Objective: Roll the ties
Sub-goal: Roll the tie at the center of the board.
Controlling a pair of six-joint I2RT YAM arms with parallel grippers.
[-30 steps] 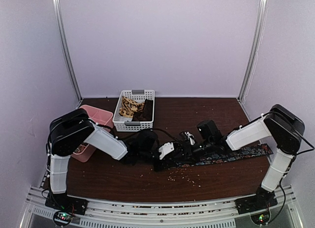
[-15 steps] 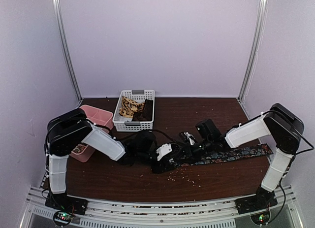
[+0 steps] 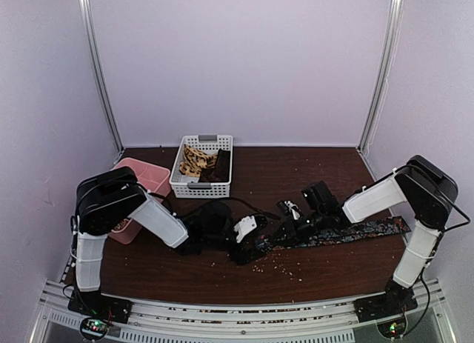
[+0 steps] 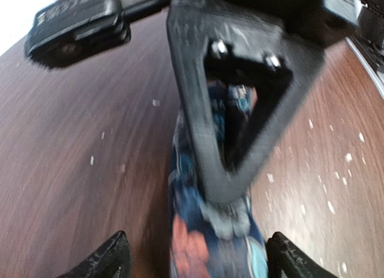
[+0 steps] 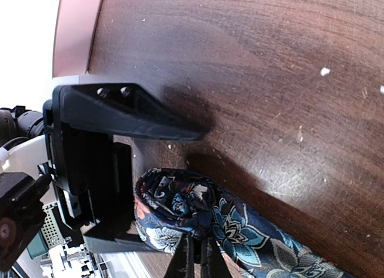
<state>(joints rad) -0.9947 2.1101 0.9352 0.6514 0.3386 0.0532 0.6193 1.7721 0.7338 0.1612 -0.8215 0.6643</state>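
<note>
Top external view puts both arms low over the middle of the tabletop, meeting at the left end of the floral tie. The tie lies flat as a long strip running off toward the right arm's base. At the back, the tan tie and the dark brown tie sit in the white basket; I cannot tell whether those two are rolled.

From the right wrist, the tie's end is curled over into a small first turn. The right fingers are together, pinching that fold. From the left wrist, the left fingers stand wide apart on either side of the strip and grip nothing, with the right arm's finger between them.

This looks like the very start of the roll, with nearly the whole length left to wind. To do it well, I'd want the pinch to hold firm while the curl is turned along the strip, edges stacked squarely so the roll doesn't cone. The cloth looks slippery and likely to spring open, so the left fingers should close on the core before the right ones let go. The two sets of fingers are crowded, so moves should be small.
</note>
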